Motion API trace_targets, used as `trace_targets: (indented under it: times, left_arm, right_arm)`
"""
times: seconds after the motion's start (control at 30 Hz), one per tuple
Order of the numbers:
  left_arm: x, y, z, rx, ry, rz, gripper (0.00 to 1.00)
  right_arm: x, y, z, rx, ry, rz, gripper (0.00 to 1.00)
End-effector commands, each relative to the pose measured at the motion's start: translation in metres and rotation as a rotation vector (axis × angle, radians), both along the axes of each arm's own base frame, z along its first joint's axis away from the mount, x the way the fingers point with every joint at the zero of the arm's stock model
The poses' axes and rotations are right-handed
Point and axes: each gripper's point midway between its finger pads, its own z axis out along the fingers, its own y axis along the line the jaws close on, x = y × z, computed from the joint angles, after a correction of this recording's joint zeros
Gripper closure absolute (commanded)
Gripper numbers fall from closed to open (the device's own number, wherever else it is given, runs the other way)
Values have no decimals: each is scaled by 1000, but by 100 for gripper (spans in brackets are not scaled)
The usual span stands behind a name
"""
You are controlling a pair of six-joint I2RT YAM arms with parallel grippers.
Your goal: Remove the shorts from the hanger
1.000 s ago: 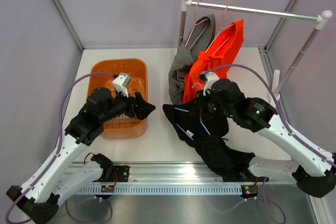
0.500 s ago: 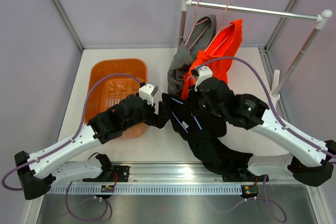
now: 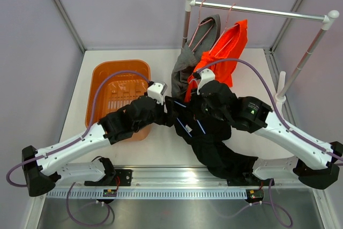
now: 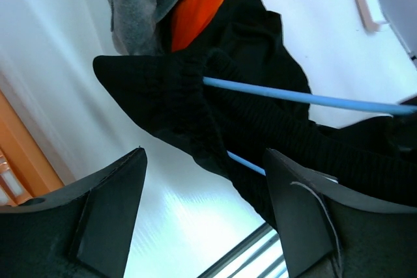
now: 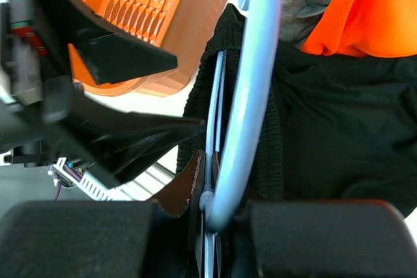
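The black shorts [image 3: 217,140] hang limp on a light blue hanger [image 3: 187,129] just above the table. My right gripper [image 3: 199,113] is shut on that hanger's wire [image 5: 251,96], right under its hook. My left gripper [image 3: 167,112] is open at the left corner of the black waistband [image 4: 163,96]. The cloth lies just ahead of its fingertips [image 4: 124,187], and nothing is between them. The hanger's bar [image 4: 306,99] pokes out of the waistband. Orange shorts [image 3: 228,46] and grey shorts [image 3: 187,63] hang on pink hangers behind.
An orange basket [image 3: 115,92] sits on the table at the left, partly under my left arm. The clothes rail [image 3: 268,12] with its white posts crosses the back right. A metal rail [image 3: 182,183] runs along the table's near edge.
My left arm has swung right from above the basket to the black waistband, its jaws narrowing a little. My right gripper has shifted slightly left with the hanger.
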Motion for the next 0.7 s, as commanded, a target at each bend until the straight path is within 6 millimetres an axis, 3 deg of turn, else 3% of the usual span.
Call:
trace_targets:
  times: [0.0,0.23,0.5,0.6,0.67]
  left_arm:
    - [17,-4,25,-55,-66,78,27]
    - [27,1,28,-27,-100,122,42]
    - [28,-12,30,-21,-116,71,88]
    - [31,-18,30,-20,-114,64,100]
    - [33,-21,29,-17,-111,65,100]
  right_arm:
    - [1,2,36,97,-58,-23,100]
    - [-5,-8,39,91,-62,-27,100]
    - [-18,-17,45,113,-58,6,100]
    - [-21,-20,43,107,-53,10,100]
    - [-25,-21,46,121,-54,22,100]
